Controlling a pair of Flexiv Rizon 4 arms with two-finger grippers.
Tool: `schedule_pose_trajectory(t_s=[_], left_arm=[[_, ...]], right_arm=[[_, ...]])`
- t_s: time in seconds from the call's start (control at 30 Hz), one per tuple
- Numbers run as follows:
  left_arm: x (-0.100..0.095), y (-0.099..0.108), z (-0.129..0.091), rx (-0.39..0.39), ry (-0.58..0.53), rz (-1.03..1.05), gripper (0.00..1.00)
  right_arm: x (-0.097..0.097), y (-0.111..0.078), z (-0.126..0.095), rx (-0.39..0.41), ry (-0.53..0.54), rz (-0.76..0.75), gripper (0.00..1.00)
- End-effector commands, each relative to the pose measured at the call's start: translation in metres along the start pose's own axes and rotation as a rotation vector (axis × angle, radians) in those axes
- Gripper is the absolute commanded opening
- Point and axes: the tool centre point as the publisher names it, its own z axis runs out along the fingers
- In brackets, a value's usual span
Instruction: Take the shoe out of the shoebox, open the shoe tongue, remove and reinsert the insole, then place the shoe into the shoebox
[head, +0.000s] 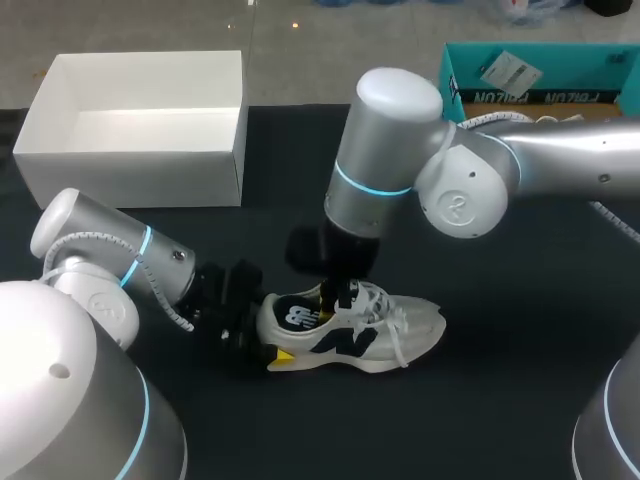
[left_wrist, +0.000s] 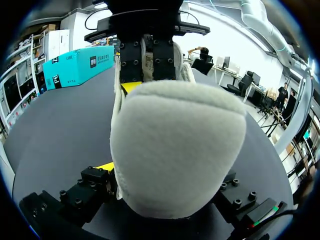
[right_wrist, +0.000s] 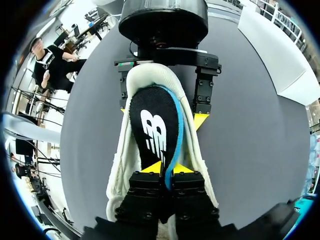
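Note:
A white shoe (head: 350, 335) with a dark logo lies on its sole on the black table, toe toward the right. My left gripper (head: 250, 325) holds its heel, one finger on each side; in the left wrist view the padded heel (left_wrist: 175, 150) fills the space between the fingers. My right gripper (head: 340, 295) comes down over the shoe's opening and is shut on the edge of the black insole (right_wrist: 152, 130). The insole has a white logo and a blue rim and stands tilted inside the shoe. The white shoebox (head: 140, 130) stands open at the back left.
A teal box (head: 540, 75) sits at the back right of the table. My right arm's big elbow (head: 400, 150) hangs over the table's middle. Bare black table (head: 500, 400) lies in front of and to the right of the shoe.

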Motion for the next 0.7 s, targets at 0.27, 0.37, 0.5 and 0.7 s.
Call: schedule_pose_trajectory(t_s=[0.27, 0.37, 0.5, 0.7], left_arm=[[0.002, 0.003, 0.005, -0.005, 0.001, -0.002, 0.0], [0.002, 0.003, 0.005, -0.005, 0.001, -0.002, 0.0], [0.002, 0.003, 0.005, -0.005, 0.001, -0.002, 0.0], [0.002, 0.003, 0.005, -0.005, 0.001, -0.002, 0.0]], right_arm=[[0.005, -0.006, -0.032, -0.112, -0.055, 0.0, 0.0], [0.004, -0.005, -0.034, -0.127, -0.062, 0.004, 0.0], [0.003, 0.003, -0.034, -0.15, -0.062, -0.006, 0.0], [0.002, 0.017, -0.037, -0.2, -0.067, -0.032, 0.0]])
